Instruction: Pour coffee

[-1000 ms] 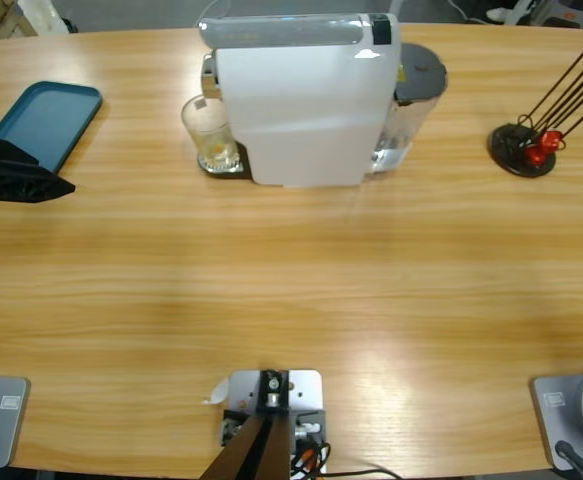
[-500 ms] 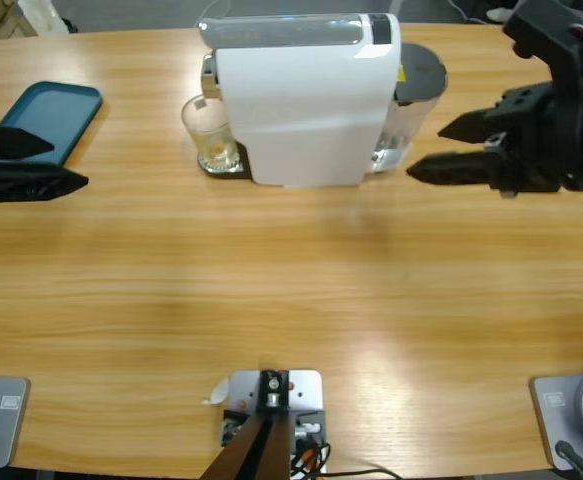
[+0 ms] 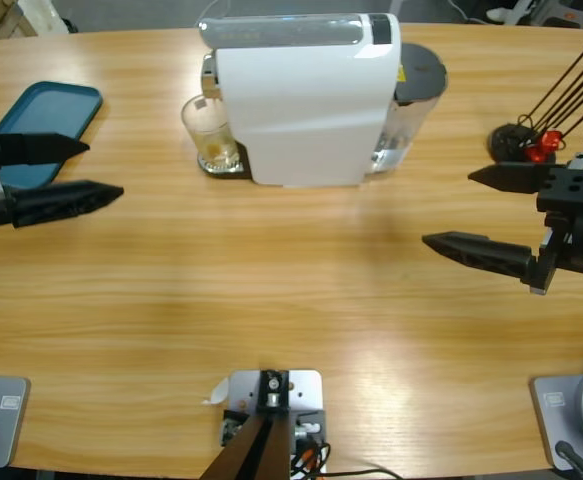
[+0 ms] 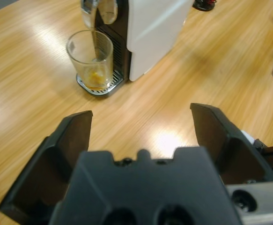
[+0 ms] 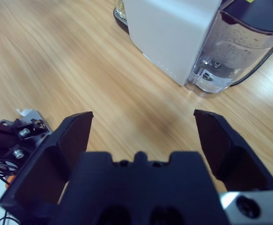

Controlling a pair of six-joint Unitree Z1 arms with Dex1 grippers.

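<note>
A small clear glass tumbler [image 3: 210, 134] [image 4: 91, 58] stands on the drip tray under the spout of the white coffee machine [image 3: 306, 95] [image 4: 152, 26]. A shallow layer of amber coffee [image 3: 217, 156] [image 4: 95, 78] lies in its bottom. My left gripper [image 3: 89, 168] [image 4: 141, 129] is open at the table's left side, pointing at the tumbler from some way off. Over the right side of the table my right gripper [image 3: 451, 208] [image 5: 143, 126] is open too, with nothing between its jaws, facing the machine's water tank [image 5: 241, 49].
A teal tray [image 3: 46, 122] lies at the back left, just behind the left gripper. A black stand with dark sticks and red bits [image 3: 527, 146] sits at the back right beside the right arm. The machine's grey-lidded tank [image 3: 411, 95] adjoins its right side.
The left gripper has advanced rightward toward the tumbler. The right arm came into view from the right, then dropped back toward the front right, jaws spread wide.
</note>
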